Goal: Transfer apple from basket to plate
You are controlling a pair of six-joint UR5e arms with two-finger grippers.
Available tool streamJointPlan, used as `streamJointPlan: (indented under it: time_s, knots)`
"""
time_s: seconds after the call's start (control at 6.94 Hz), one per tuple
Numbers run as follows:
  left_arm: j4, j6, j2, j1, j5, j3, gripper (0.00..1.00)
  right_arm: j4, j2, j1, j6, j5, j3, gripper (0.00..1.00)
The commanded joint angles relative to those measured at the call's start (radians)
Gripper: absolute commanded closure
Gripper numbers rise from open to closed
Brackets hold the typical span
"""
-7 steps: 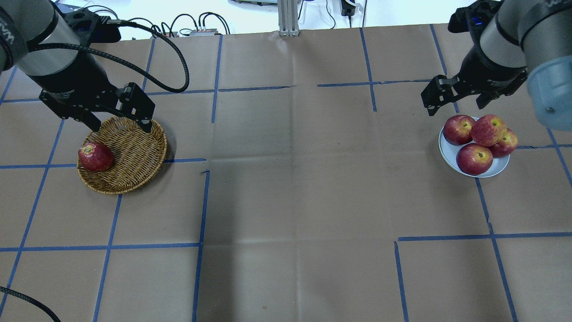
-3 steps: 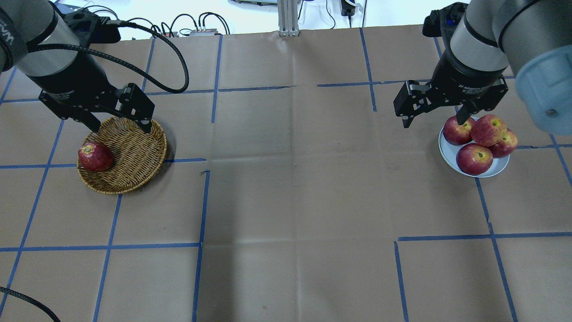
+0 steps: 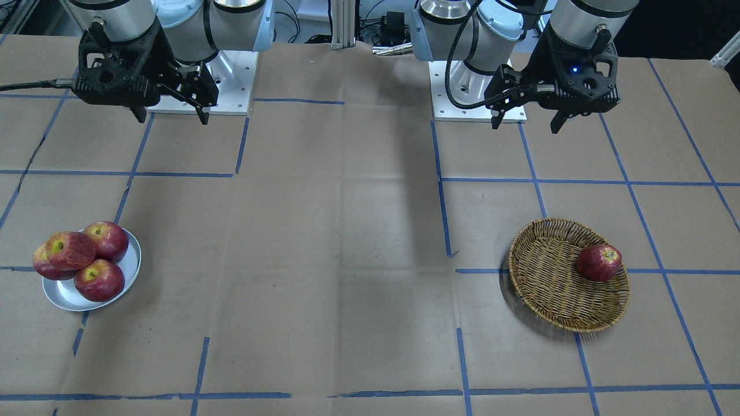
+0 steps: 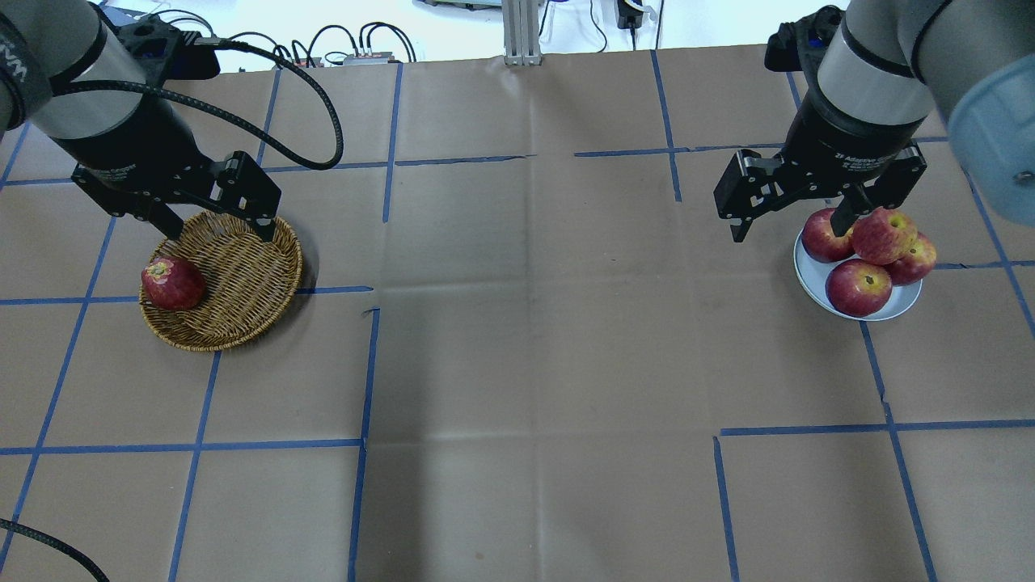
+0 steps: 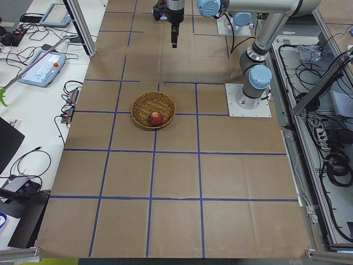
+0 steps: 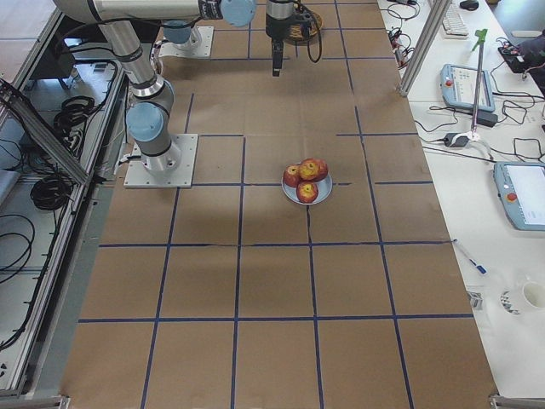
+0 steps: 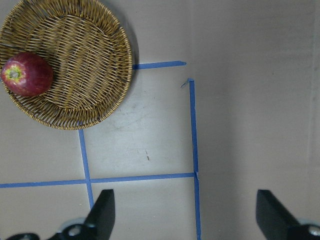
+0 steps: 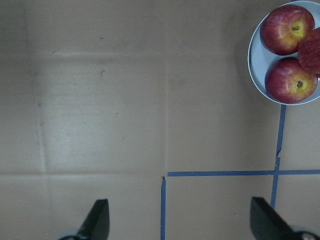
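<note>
Right now the pale, streaky pinkish-red apple with the broad yellow patch at its stem (image 4: 883, 234) sits on the round silver-grey rimmed plate (image 4: 809, 276). It is perched on top of three glossy dark-red apples (image 4: 859, 288) and touches them. From the front-facing view the same apple (image 3: 70, 250) is the highest of the pile, towards the plate's (image 3: 65, 295) outer side.

Well apart, at the other end of the brown paper-covered counter with its blue tape grid (image 4: 525, 323), lies the round shallow tan wicker basket (image 4: 242, 275). A single darker, deep-red apple (image 4: 172, 283) rests against its outer rim.

Both arms hang above the counter with nothing held. The left arm's fingers (image 4: 257, 206) are spread wide high above the counter, beside the basket. Its wrist camera shows the two dark tips (image 7: 102, 212) far apart at the bottom of the view, with the basket (image 7: 95, 75) up in the corner.

The right arm's fingers (image 4: 734, 212) are likewise spread wide. In the overhead view one tip overlaps the nearest dark apple on the plate, while the other stands over bare counter beside it. The right wrist camera sees its tips (image 8: 99, 217) apart, with the plate (image 8: 256, 75) off in the upper corner.
</note>
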Motion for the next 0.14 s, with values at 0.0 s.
streamJointPlan:
  time_s: [0.0]
  knots:
    - [0.0,0.0,0.002,0.0,-0.001,-0.002,0.01,0.002,0.0,0.0,-0.001,0.0,0.001,0.0]
